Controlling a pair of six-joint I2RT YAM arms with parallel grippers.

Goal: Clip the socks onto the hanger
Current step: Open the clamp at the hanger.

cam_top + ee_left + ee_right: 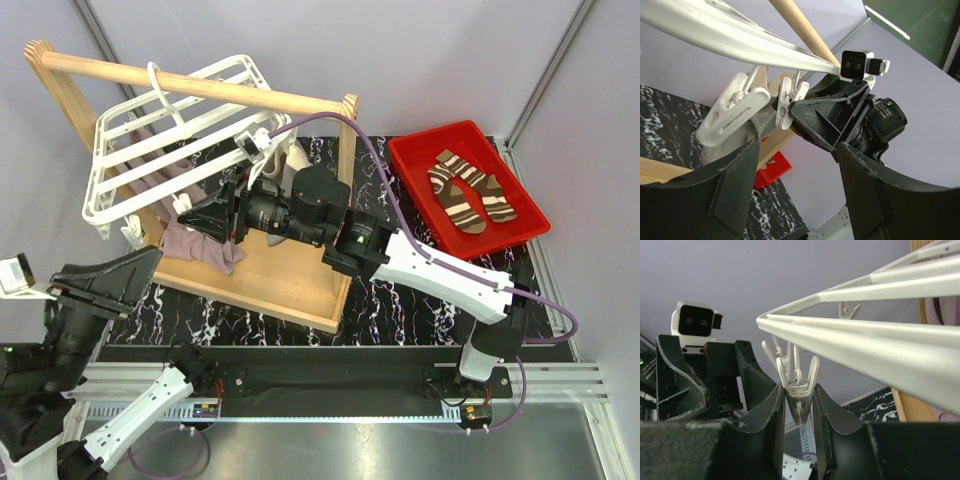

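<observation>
Over at far right, the red bin (412, 175) held both socks (470, 190) side by side, well apart from the hanger (96, 150) on the wooden rail (200, 88). Right gripper (800, 412) pinched a dangling clip (799, 387); left gripper (120, 272) gaped wide, holding nothing.

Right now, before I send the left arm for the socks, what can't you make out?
Right wrist view: the mouth of the clip, buried between the fingers of the right gripper; open or closed, cannot tell.
Top view: that gripper's fingertips, lost among the hanger bars.
Left wrist view: the socks are mostly hidden; only a bit of one and a corner of the red bin show behind the wooden stand.
</observation>
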